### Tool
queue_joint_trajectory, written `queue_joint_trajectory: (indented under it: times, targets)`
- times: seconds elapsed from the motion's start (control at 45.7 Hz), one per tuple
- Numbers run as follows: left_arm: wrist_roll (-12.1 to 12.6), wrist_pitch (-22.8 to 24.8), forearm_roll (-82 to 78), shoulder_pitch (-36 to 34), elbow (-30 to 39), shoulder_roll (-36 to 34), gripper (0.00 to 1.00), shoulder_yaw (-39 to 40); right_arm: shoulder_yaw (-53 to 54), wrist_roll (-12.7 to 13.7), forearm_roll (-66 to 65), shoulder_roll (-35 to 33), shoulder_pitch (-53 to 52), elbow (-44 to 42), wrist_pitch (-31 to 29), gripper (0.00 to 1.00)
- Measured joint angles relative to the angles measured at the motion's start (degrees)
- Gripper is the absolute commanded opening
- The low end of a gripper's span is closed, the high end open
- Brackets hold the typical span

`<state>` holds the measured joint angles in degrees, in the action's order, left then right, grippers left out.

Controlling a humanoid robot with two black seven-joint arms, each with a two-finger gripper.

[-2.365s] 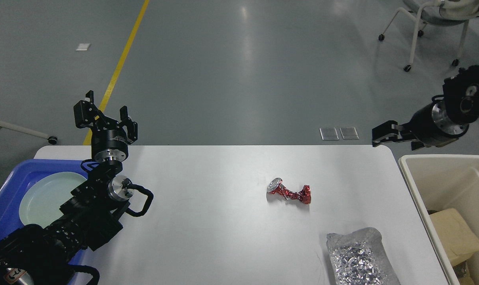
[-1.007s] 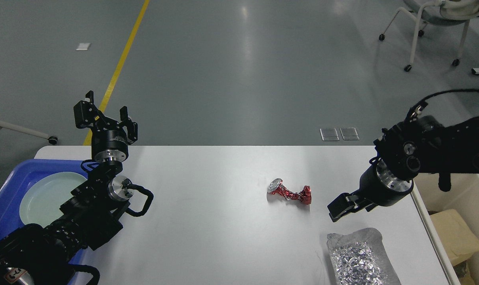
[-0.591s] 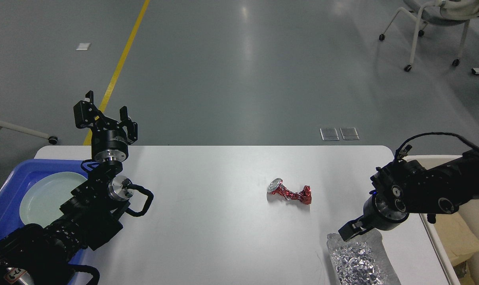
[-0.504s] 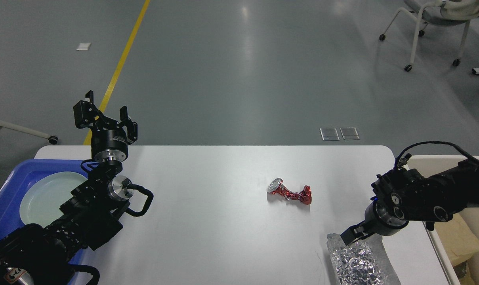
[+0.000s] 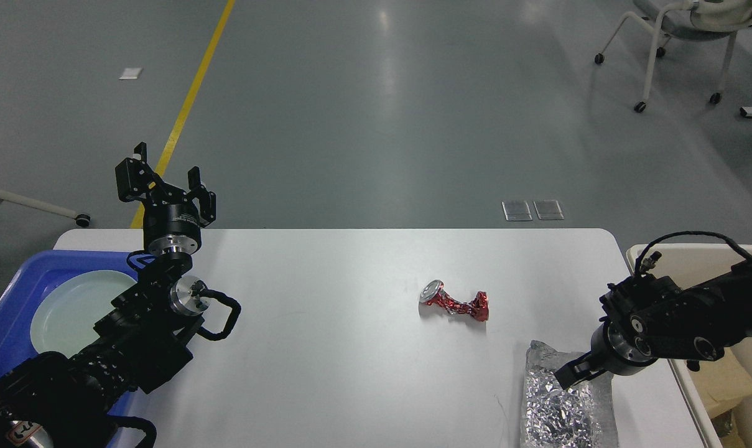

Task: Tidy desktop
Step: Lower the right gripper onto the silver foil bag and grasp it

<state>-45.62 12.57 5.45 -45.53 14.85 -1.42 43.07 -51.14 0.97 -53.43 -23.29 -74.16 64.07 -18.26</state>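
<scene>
The desktop [image 5: 326, 348] fills the lower half of the frame, its far edge running across the middle and its rounded far corners at left and right. My left gripper [image 5: 164, 183] stands upright at the left of the frame, just past the desktop's far left corner, with its two fingers spread wide and nothing between them. Below it my left arm crosses the blue tray [image 5: 15, 292] at the lower left edge, where a pale round plate [image 5: 71, 311] lies inside. Near the centre right of the desktop lies a crushed red can [image 5: 455, 303], on its side, silver end toward the left, well apart from both grippers. At the lower right my right gripper [image 5: 576, 373] reaches in from the right edge and sits on the upper part of a crinkled silver foil bag [image 5: 562, 407], which runs down to the bottom of the frame. That gripper is dark and seen from behind, so I cannot tell how its jaws stand or whether they hold the bag. Just right of the desktop, at the right edge, is a beige bin [image 5: 693, 252] with brown cardboard [image 5: 721, 379] inside.
</scene>
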Motion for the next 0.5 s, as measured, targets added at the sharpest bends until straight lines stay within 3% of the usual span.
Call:
queue_joint_trajectory:
  times: [0.307, 0.504]
  targets:
    - [0.00, 0.00, 0.00, 0.00, 0.00, 0.00, 1.00, 0.00, 0.24, 0.00, 0.08, -1.22, -1.80, -0.41, 0.55, 0.98]
    - [0.00, 0.00, 0.00, 0.00, 0.00, 0.00, 1.00, 0.00, 0.08, 0.00, 0.11, -0.81, 1.35, -5.48, 0.61, 0.97]
